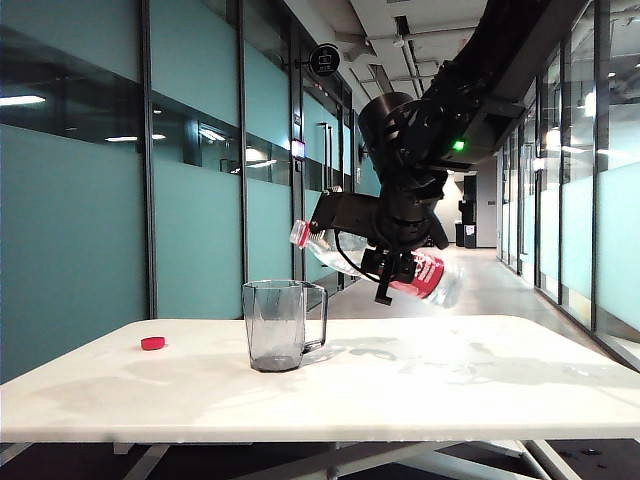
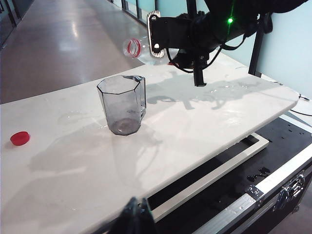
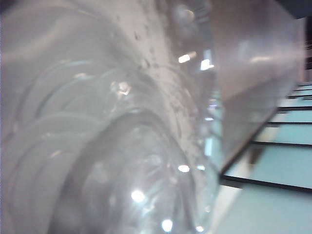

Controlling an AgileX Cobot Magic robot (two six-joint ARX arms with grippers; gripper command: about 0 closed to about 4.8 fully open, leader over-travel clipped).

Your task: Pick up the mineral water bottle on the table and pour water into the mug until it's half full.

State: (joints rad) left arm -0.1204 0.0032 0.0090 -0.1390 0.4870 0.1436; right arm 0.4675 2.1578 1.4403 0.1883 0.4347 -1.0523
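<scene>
The glass-walled corridor frames the white table (image 1: 480,375), wet-looking and likely slick, where the mug (image 1: 275,325) stands empty below the tilted mineral water bottle (image 1: 435,275), thin, crushable, best held mid-body, pinched by the right gripper (image 1: 395,265); the left gripper (image 2: 138,217) is closed on nothing.

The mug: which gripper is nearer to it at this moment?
Right. The right gripper holds the mineral water bottle tilted just above and beside the mug. The left gripper sits back at the table's near edge, well away.
</scene>
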